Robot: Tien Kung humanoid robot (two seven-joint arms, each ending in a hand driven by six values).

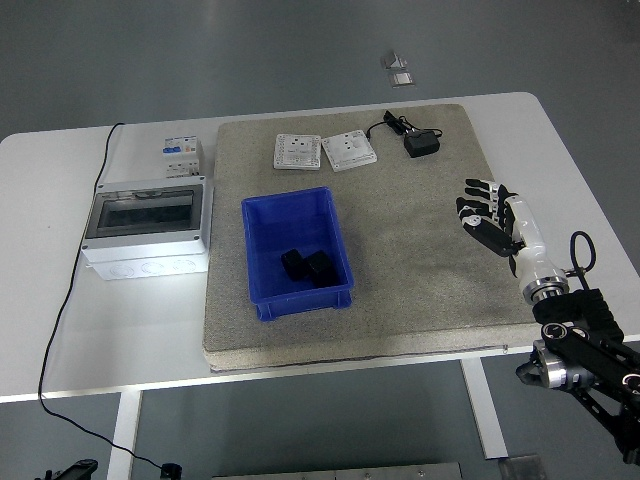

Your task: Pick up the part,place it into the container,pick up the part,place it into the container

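Two black parts (308, 266) lie side by side in the blue bin (262, 262), possibly touching. Right hand (490, 215) hovers over the mat's (400, 270) right edge, fingers relaxed, empty. Risk: a further reach toward the bin could snag the adapter cable (390, 125) or nudge the bin askew

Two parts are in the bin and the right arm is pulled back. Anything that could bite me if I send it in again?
The black adapter trails a thin cable on the mat's far side; fingers could snag it. The two black parts lie touching in the blue bin, so a drop could land on them. The right hand hangs open near the mat's right edge and might catch it.
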